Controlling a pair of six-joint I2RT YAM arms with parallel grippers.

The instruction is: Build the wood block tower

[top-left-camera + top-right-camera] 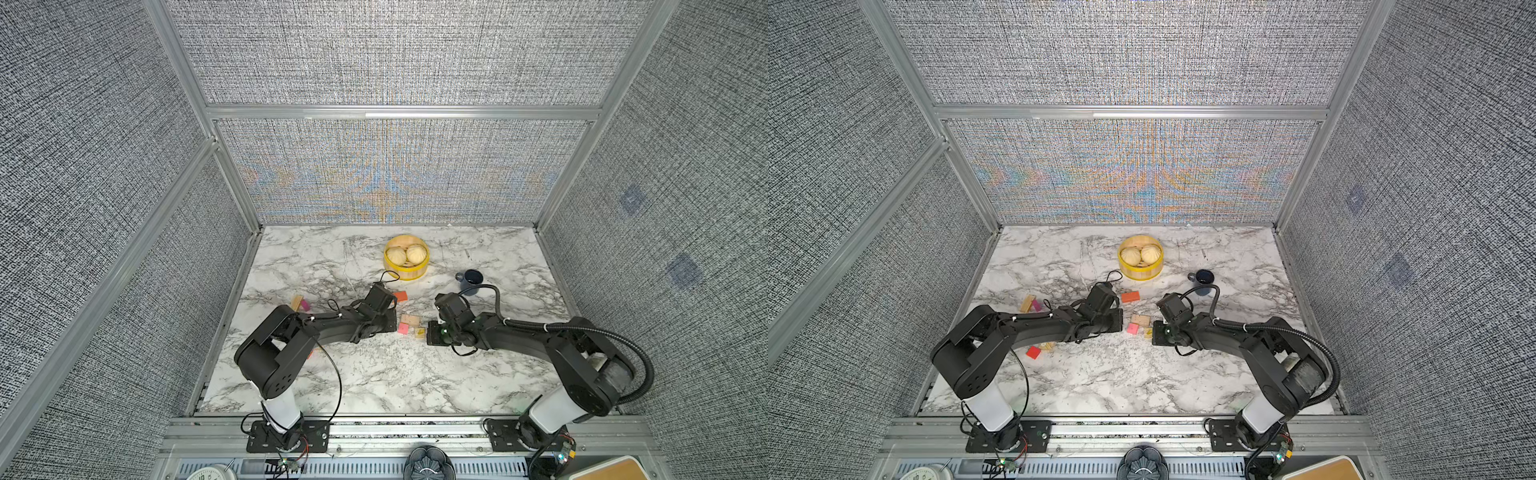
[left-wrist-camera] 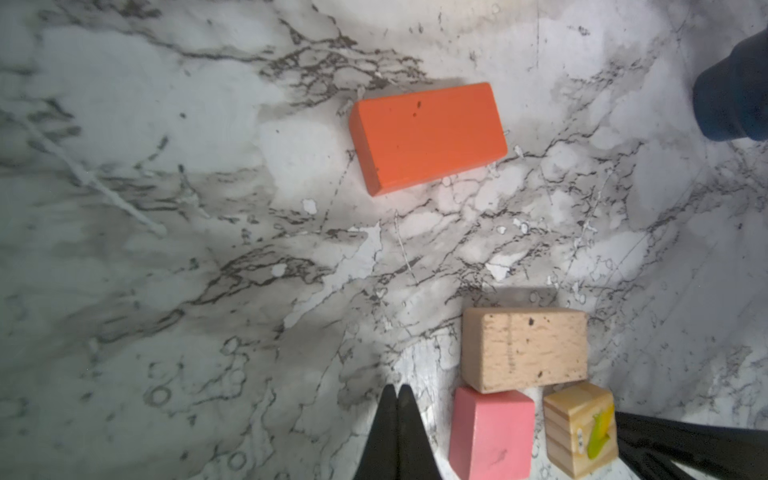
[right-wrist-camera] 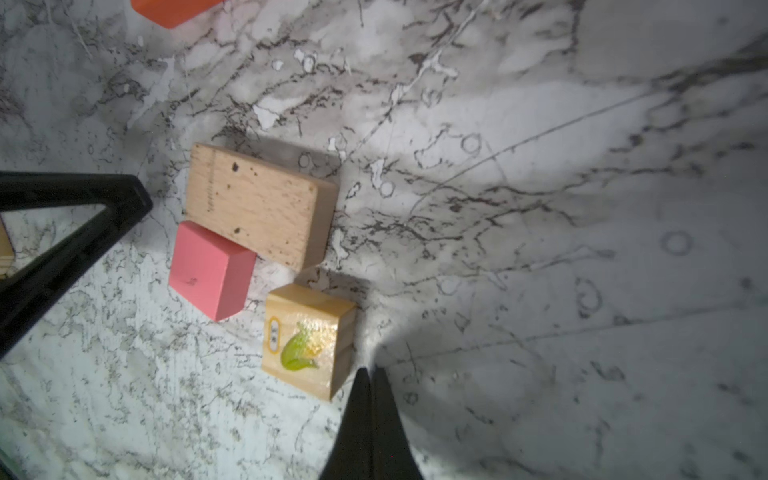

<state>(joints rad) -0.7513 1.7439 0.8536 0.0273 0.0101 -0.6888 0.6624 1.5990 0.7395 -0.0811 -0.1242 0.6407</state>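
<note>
Left wrist view: left gripper [image 2: 397,395], fingers pressed together, nothing between them, low over white grey-veined marble tabletop [image 2: 166,249]; just right of it, pink wooden cube [image 2: 490,432], set against plain tan wooden slab [image 2: 523,349] on its far side; tan wooden cube with corn picture [image 2: 579,428] just beside both; orange wooden slab [image 2: 428,137] farther off, apart; dark blue mug [image 2: 735,91] at frame edge. Right wrist view: right gripper [image 3: 370,376], clenched, empty, just right of tan wooden cube with corn picture; pink wooden cube and plain tan wooden slab beyond. Both top views: same three blocks flat and unstacked mid-table, between both grippers; round yellow steamer basket with two buns [image 1: 405,272] far centre; dark blue mug far right; red wooden cube [image 1: 1033,352] near left; tan wooden plank [image 1: 1027,303] and magenta block [image 1: 1037,306] side by side at left.
</note>
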